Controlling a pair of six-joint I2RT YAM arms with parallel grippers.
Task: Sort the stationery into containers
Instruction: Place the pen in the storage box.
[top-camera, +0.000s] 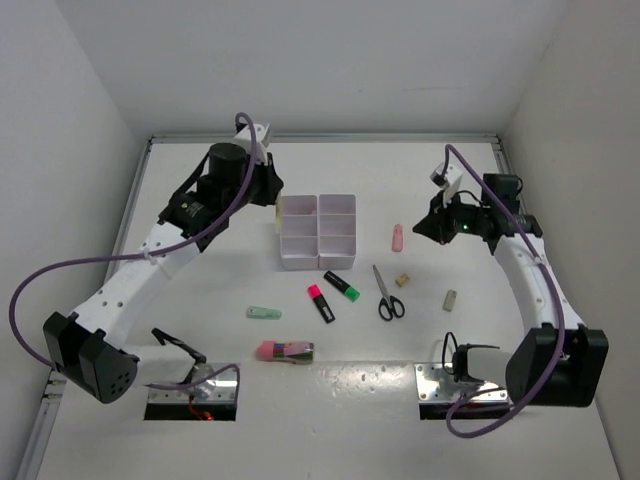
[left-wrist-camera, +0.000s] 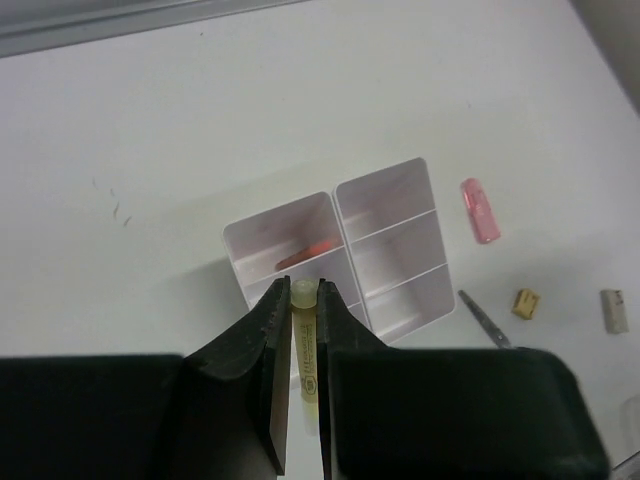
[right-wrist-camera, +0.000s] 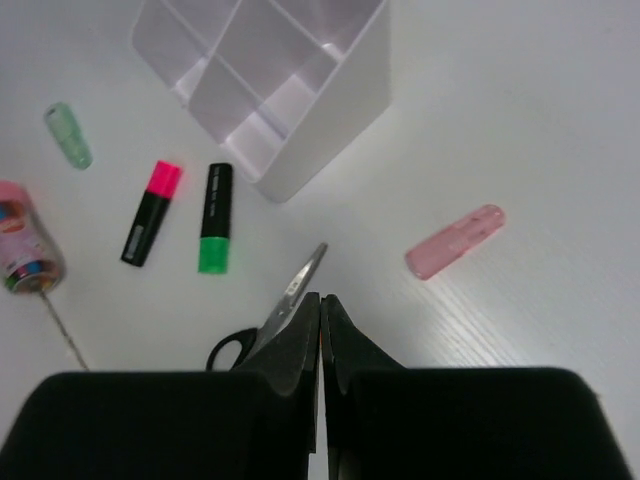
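Left gripper (left-wrist-camera: 304, 293) is clamped on a thin yellow pen (left-wrist-camera: 306, 345), the pen lying along the line of the fingers; it hangs above the left column of the white tray (left-wrist-camera: 395, 245), next to the end compartment where an orange pen (left-wrist-camera: 305, 255) lies at a slant; I judge the step in hand to be delivery of the yellow pen. Right gripper (right-wrist-camera: 321, 302) has its fingers pressed together with nothing between them, poised beyond the scissors (right-wrist-camera: 290, 290) near the pink eraser (right-wrist-camera: 455, 242). Loose on the table: pink highlighter (right-wrist-camera: 152, 212), green highlighter (right-wrist-camera: 214, 232), mint bit (right-wrist-camera: 68, 135), two beige bits (left-wrist-camera: 524, 302). Next move, in my judgement: centre the pen over the orange pen's compartment, lower it, then part the fingers; the pen looks longer than the cell, so it should be leaned against a wall, not dropped.
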